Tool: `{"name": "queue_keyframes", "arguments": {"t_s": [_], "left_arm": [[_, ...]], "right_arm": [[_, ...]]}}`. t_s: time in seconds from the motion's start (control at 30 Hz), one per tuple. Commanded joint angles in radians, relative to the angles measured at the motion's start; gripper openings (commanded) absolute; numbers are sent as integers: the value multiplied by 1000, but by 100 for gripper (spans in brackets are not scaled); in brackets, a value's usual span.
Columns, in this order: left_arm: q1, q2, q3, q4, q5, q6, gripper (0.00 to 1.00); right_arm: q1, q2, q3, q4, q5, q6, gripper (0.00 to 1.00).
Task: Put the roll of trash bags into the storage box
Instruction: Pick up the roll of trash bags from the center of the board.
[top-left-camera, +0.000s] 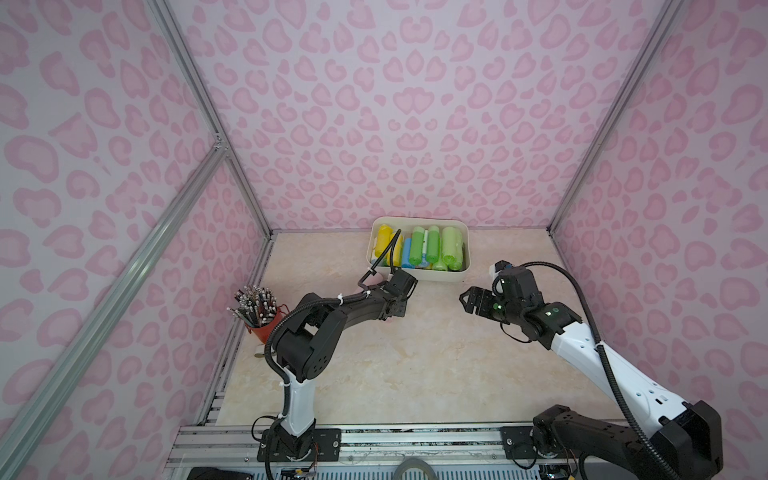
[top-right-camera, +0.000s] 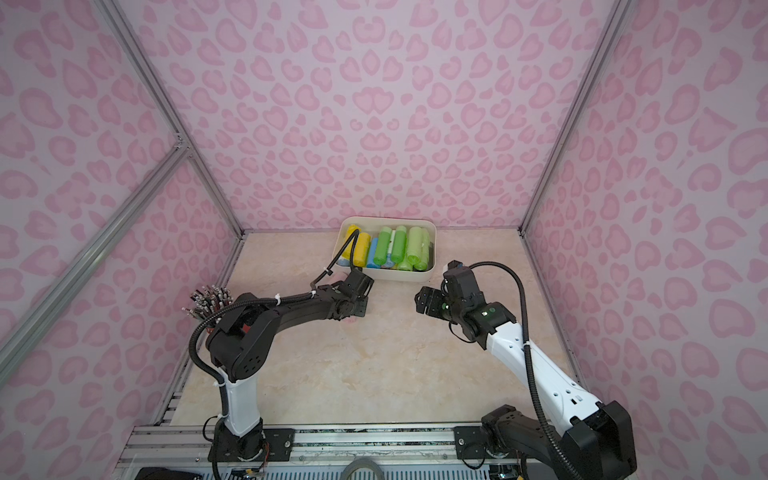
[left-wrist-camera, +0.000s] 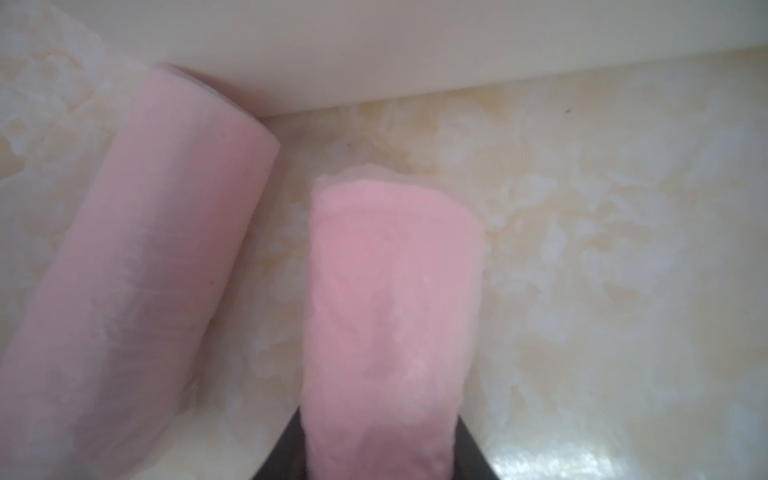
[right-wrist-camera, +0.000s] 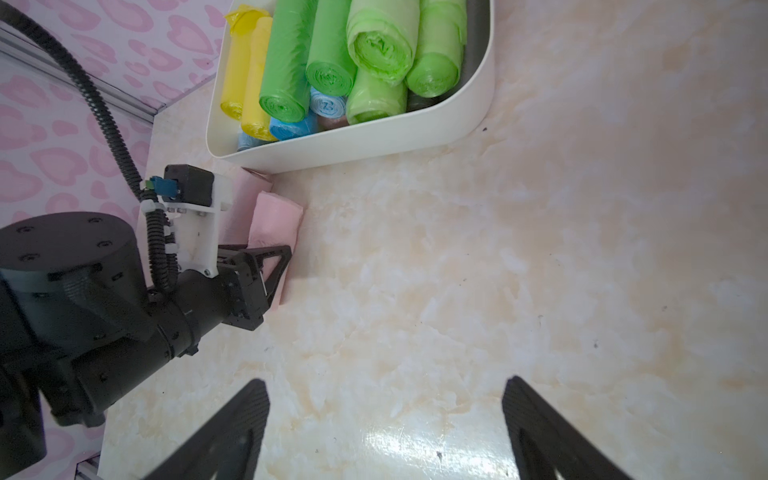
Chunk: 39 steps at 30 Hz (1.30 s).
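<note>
A pink roll of trash bags (left-wrist-camera: 390, 291) lies on the marble table just in front of the storage box (top-left-camera: 419, 275), a cream-white bin stacked with green, yellow and blue rolls. My left gripper (right-wrist-camera: 274, 257) is shut on this roll, a black finger against each side of it. A second pink roll (left-wrist-camera: 145, 249) lies beside it, one end against the box wall (left-wrist-camera: 374, 54). In both top views the left wrist hides the rolls almost fully. My right gripper (right-wrist-camera: 384, 386) hovers open over bare table, to the right of the left one and holding nothing.
A red cup of pencils (top-left-camera: 262, 322) stands at the table's left edge behind the left arm's elbow. Pink patterned walls close in three sides. The box (top-right-camera: 386, 274) sits against the back wall. Aluminium rails run along the front edge.
</note>
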<state>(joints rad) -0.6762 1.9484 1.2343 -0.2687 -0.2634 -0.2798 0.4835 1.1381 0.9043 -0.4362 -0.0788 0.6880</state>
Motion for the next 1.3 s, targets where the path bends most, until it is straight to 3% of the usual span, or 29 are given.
{"name": "queue_keyframes", "arguments": {"t_s": [0.0, 0.57, 0.67, 1.0, 1.27], "left_arm": [[1, -51, -7, 3, 22, -47, 30], [42, -211, 83, 73, 273, -151, 27], [54, -210, 112, 67, 262, -143, 26], [138, -111, 293, 91, 278, -139, 26], [189, 136, 565, 27, 268, -104, 25]], "right_arm": [[0, -15, -25, 14, -6, 13, 90], [0, -31, -114, 173, -95, 120, 90], [0, -26, -116, 191, -104, 120, 90], [0, 31, -80, 208, -119, 96, 90], [-2, 33, -78, 183, -107, 90, 90]]}}
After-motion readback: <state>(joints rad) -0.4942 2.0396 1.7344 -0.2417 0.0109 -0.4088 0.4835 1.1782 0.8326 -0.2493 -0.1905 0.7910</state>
